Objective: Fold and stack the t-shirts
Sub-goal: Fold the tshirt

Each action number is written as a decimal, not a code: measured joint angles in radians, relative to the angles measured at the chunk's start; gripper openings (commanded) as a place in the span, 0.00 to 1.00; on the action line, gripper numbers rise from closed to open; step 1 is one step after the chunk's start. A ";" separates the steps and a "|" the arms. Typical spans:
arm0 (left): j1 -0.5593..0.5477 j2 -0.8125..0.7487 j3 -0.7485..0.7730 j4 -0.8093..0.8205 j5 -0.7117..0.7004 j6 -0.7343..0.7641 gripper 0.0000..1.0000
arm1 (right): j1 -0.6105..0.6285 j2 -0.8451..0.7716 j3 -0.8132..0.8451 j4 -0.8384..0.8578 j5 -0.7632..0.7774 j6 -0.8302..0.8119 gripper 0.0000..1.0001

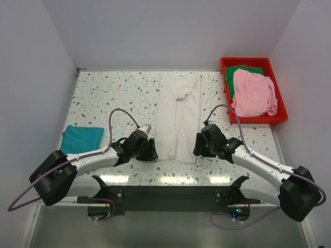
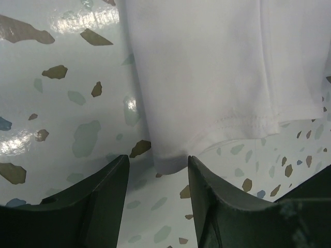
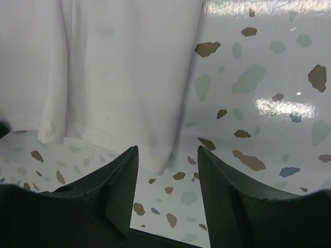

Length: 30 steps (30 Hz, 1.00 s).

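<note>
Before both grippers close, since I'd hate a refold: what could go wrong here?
Left gripper faces only the very corner of the shirt, so a thin bite could slip. The shirt lies in layers at the right gripper; it might catch only some, and lifting could open the fold.

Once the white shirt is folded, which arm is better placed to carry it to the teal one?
Left, probably. The teal shirt lies on the side of the left claw; the right claw sits beyond the white shirt, farther away.

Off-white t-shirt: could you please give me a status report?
Left gripper open at near hem corner. Right gripper open at opposite corner. Off-white t-shirt flat, ungrasped. Nothing blocking.
</note>
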<state>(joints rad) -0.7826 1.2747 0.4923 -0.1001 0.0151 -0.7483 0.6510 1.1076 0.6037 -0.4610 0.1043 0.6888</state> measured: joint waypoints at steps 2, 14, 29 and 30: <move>-0.003 -0.001 -0.009 0.012 0.000 -0.008 0.53 | 0.024 -0.018 -0.023 0.006 -0.002 0.027 0.53; -0.042 -0.056 -0.078 0.092 -0.004 -0.062 0.57 | 0.088 -0.065 -0.135 0.027 -0.019 0.127 0.53; -0.043 0.005 -0.060 0.138 -0.060 -0.084 0.43 | 0.123 0.001 -0.140 0.111 -0.026 0.159 0.47; -0.044 0.013 -0.056 0.139 -0.062 -0.084 0.40 | 0.125 0.000 -0.143 0.114 -0.026 0.160 0.43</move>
<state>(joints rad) -0.8265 1.2873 0.4362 0.0391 -0.0467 -0.8318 0.7761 1.1080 0.4610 -0.3470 0.0784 0.8490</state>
